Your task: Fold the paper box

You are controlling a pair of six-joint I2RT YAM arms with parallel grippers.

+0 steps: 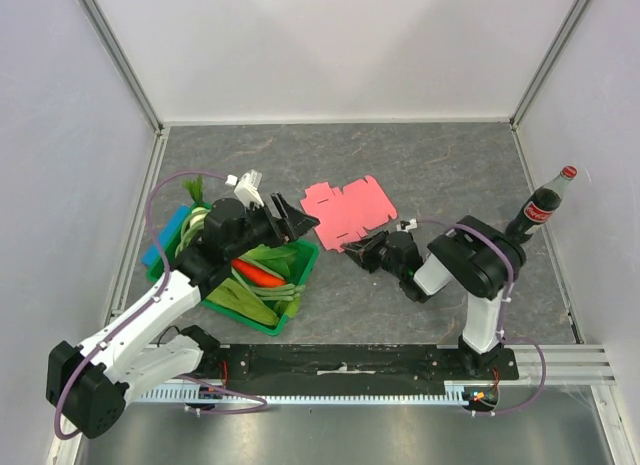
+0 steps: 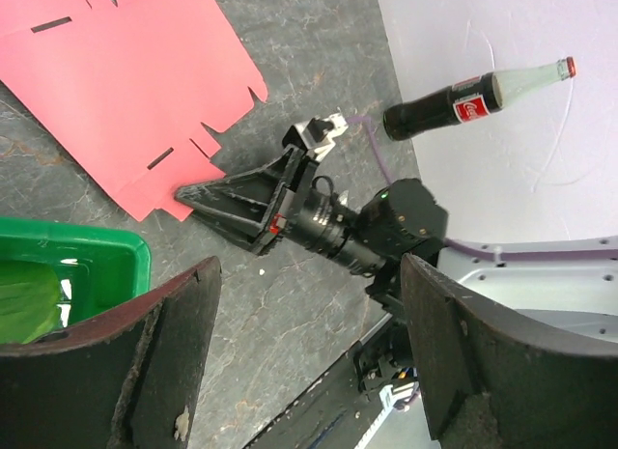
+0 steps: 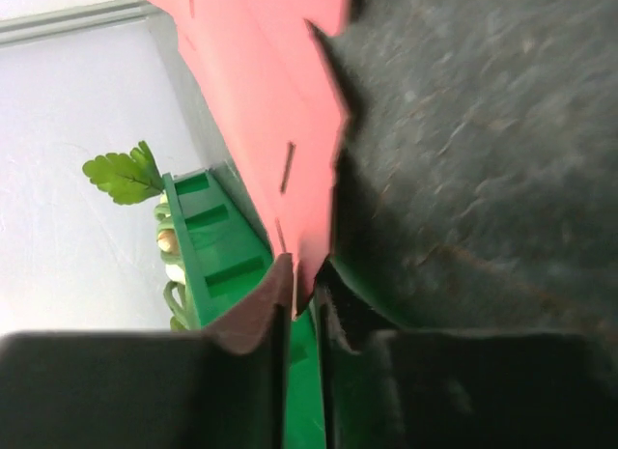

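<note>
The paper box (image 1: pixel 350 210) lies as a flat, unfolded pink cut-out around the middle of the tabletop (image 1: pixel 450 165), just right of a green crate (image 1: pixel 302 283) of vegetables that sits toward the left edge. The right claw (image 1: pixel 352 250) lies low at the cut-out's near edge. In the right wrist view its fingers (image 3: pixel 256 319) stand close together with a corner of the pink card between them, but whether they actually pinch it cannot be told. The left claw (image 1: pixel 298 217) hangs over the crate's far right corner, beside the card's left edge, with its jaws wide apart and nothing in them. A cola bottle (image 1: pixel 541 207) stands at the right edge.
</note>
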